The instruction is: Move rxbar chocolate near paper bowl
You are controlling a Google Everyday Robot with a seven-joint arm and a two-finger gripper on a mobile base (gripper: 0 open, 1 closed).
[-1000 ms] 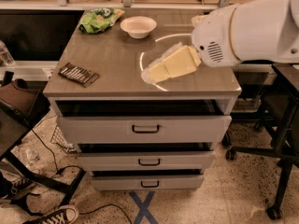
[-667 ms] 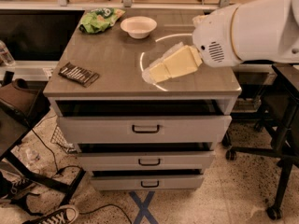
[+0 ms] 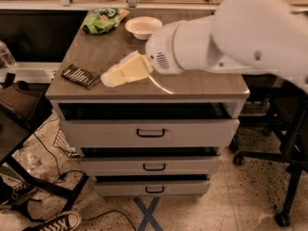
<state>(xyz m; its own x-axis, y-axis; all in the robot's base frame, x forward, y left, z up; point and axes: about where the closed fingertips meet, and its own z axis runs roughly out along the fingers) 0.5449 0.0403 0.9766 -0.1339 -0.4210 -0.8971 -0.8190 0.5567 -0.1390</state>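
Note:
The rxbar chocolate (image 3: pixel 81 76) is a flat dark wrapper with white lettering, lying near the front left corner of the cabinet top. The paper bowl (image 3: pixel 143 26) is a small white bowl at the back of the top, near the middle. My gripper (image 3: pixel 107 79) with its cream-coloured fingers reaches leftward from the big white arm, well above the top, a short way right of the bar and apart from it. It holds nothing that I can see.
A green snack bag (image 3: pixel 103 20) lies at the back left, beside the bowl. The grey cabinet top (image 3: pixel 202 85) sits on a drawer unit with three drawers (image 3: pixel 150 133). A chair base stands at the right, cables and shoes on the floor at left.
The arm and gripper have swung left across the top, from the right side toward the bar. The bar, bowl and bag have not moved on the top.

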